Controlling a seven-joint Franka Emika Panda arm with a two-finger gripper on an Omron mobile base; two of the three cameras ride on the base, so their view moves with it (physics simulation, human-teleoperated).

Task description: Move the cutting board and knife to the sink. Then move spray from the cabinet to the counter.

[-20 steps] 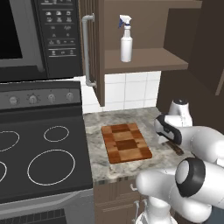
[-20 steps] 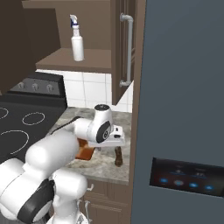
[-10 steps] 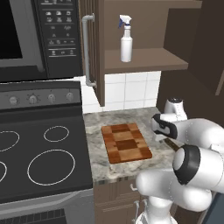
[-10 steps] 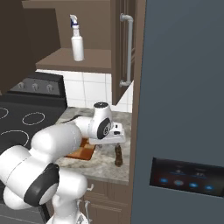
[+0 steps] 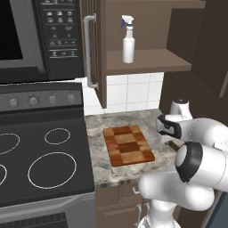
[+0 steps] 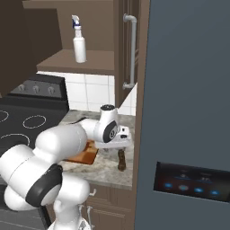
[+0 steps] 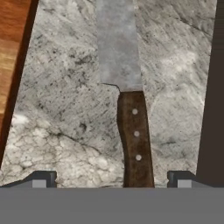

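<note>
On the counter (image 5: 99, 129) in the left base view lies one cutting board (image 5: 128, 144), beside the black stovetop (image 5: 42, 158); one spray (image 5: 128, 39) stands on the shelf of the open cabinet (image 5: 151, 60). The arm's white links hide the counter right of the board.

In the right base view, the gripper (image 6: 117, 143) hangs over one knife (image 6: 121, 159), whose dark handle shows beneath it, hard by a tall grey panel (image 6: 188, 112).

In the hand view, the knife (image 7: 127, 109) lies flat between the spread fingertips (image 7: 41, 178), claw open, nothing gripped; the board's edge (image 7: 11, 65) sits alongside.
</note>
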